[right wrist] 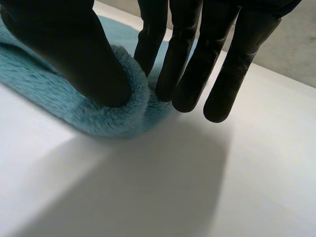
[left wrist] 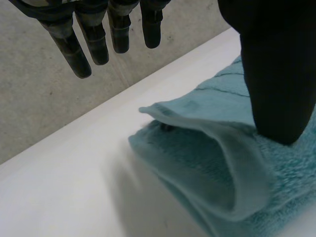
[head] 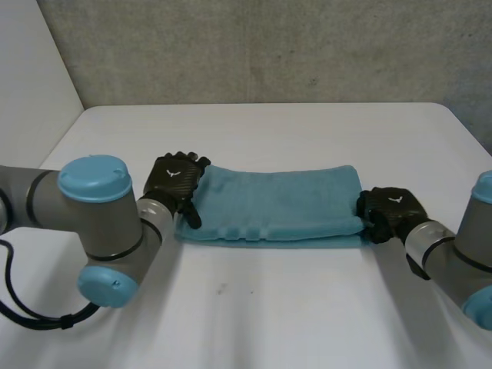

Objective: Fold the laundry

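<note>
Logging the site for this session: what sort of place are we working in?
Likely a lab test bench, not a home: a plain white table, a grey concrete-looking wall behind it, and one teal towel laid out as the workpiece.

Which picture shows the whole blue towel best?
The head view: the whole folded towel lies on the table between both hands. The left wrist view shows one end, layers gaping, under the left hand. The right wrist view shows the other end, pinched by the right hand.
</note>
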Controlling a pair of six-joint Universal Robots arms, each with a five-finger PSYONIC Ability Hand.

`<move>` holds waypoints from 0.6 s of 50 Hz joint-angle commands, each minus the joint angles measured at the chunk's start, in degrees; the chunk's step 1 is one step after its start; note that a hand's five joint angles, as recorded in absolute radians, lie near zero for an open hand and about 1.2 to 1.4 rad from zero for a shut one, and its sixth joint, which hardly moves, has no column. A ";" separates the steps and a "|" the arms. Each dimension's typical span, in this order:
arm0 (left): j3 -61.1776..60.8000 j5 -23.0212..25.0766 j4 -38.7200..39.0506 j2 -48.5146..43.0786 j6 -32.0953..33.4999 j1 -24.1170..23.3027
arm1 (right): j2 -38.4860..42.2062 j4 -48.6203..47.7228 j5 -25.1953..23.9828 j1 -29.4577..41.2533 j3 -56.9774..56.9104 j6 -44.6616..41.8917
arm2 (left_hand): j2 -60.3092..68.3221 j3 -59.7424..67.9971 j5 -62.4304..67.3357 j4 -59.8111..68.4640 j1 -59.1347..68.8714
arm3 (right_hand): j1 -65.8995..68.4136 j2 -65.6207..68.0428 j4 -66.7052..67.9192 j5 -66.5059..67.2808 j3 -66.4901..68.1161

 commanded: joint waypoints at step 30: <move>-9.57 -0.05 0.27 16.26 -1.22 1.95 | 8.92 10.67 3.45 32.39 -25.14 -6.79 | -1.84 -2.49 -2.73 -1.86 -1.53 | 15.77 -0.86 -2.16 1.10 -1.57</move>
